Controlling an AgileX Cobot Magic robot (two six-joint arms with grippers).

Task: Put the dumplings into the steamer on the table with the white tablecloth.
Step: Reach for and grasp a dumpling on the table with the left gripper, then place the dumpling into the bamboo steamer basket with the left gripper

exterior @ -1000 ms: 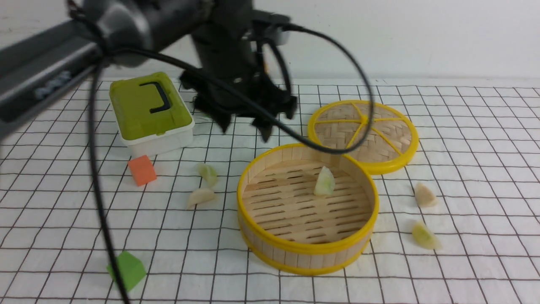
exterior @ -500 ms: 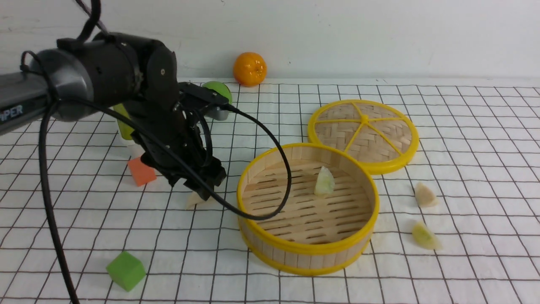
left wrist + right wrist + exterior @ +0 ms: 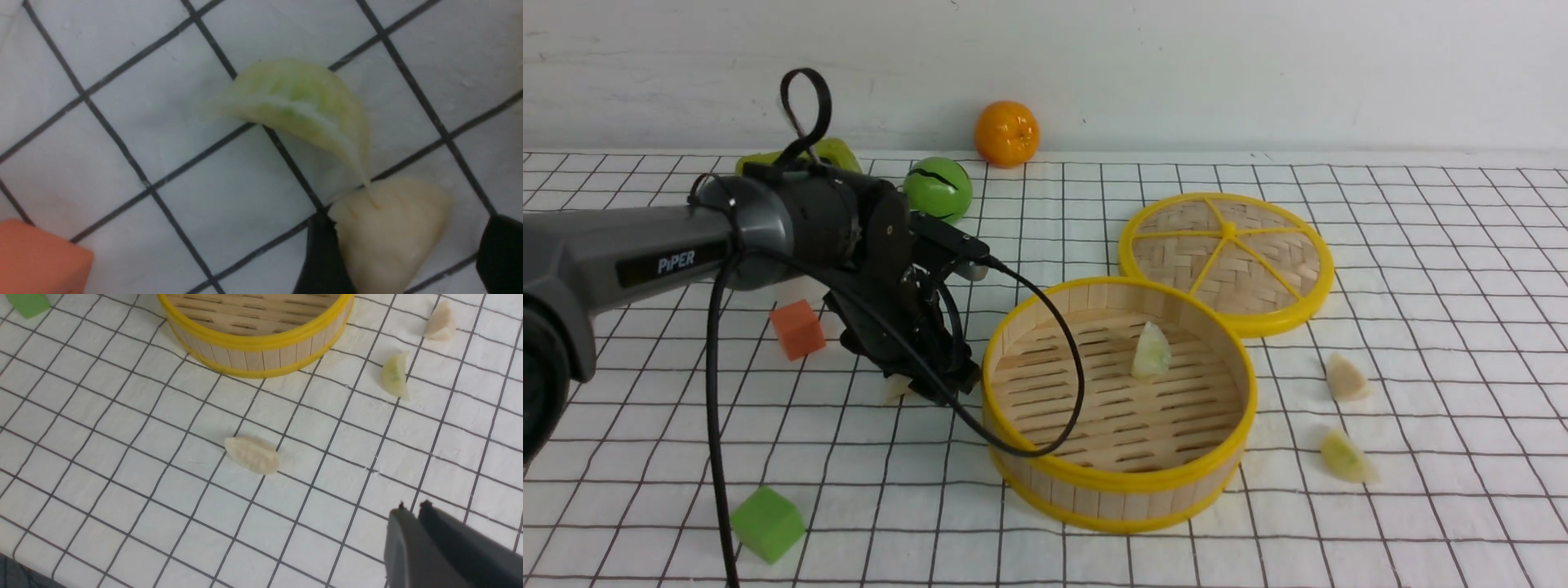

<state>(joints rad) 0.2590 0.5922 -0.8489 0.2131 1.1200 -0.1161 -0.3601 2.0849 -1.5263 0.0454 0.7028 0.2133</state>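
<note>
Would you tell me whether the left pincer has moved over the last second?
Yes. The left pincer has dropped from behind the steamer down to its left side.

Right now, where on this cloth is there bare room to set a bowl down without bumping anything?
Widest bare patch: the tablecloth to the right of the lid. Also free: between the green cube and the steamer. Crowded: left of the steamer, where the left gripper, a cream dumpling, a green dumpling and the orange cube cluster.
</note>
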